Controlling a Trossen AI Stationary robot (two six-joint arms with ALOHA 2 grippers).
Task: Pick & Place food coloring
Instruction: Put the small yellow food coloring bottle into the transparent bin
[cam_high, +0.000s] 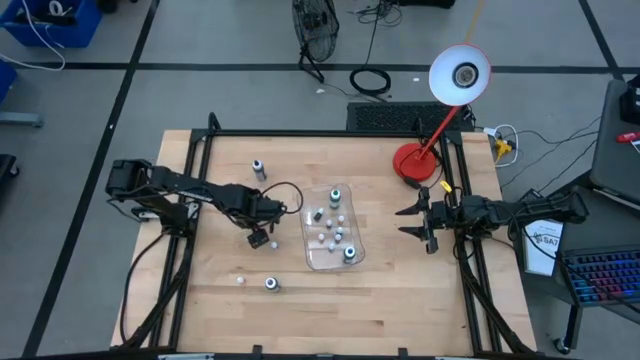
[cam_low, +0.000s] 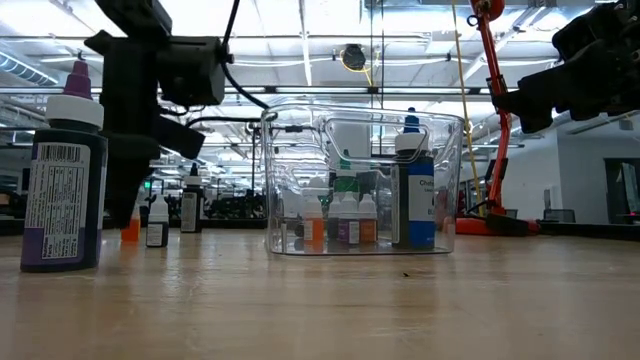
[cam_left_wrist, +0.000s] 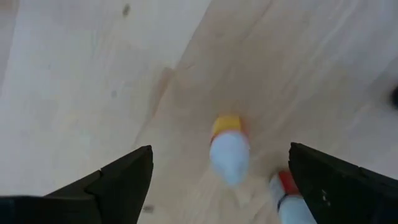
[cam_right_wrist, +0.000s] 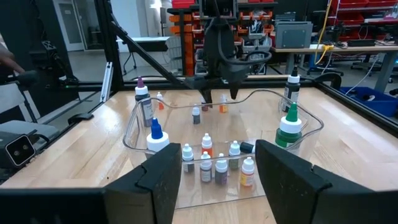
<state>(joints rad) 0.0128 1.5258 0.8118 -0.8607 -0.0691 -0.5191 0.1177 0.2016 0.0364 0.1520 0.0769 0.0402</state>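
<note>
1. Where the low view begins, nearest its camera, a dark purple-capped bottle (cam_low: 62, 170) stands upright on the wooden table (cam_high: 400, 280); from above it is a small bottle (cam_high: 271, 284) near the front edge, with a tiny white-capped one (cam_high: 241, 279) just beside it.
2. Next back, the left gripper (cam_high: 258, 238) hangs over bare wood just left of the clear tray (cam_high: 308, 258), its jaws spread wide and holding nothing.
3. Under those jaws, the left wrist view shows a little orange-bodied bottle with a white cap (cam_left_wrist: 228, 147) standing free between the fingers, touching neither — a second, red-collared one (cam_left_wrist: 287, 190) is close beside it.
4. The clear tray holds most of the food coloring: a green-capped bottle (cam_right_wrist: 289, 127), a blue-capped bottle (cam_right_wrist: 156, 136) and a row of tiny white-capped bottles (cam_right_wrist: 214, 163), all upright but one small bottle on its side.
5. The right gripper (cam_high: 417, 221) waits well right of the tray, jaws partly apart and empty.
6. Farther back, a lone dark bottle (cam_high: 259, 169) stands apart — and a red desk lamp (cam_high: 420, 160) sits at the far right corner.
</note>
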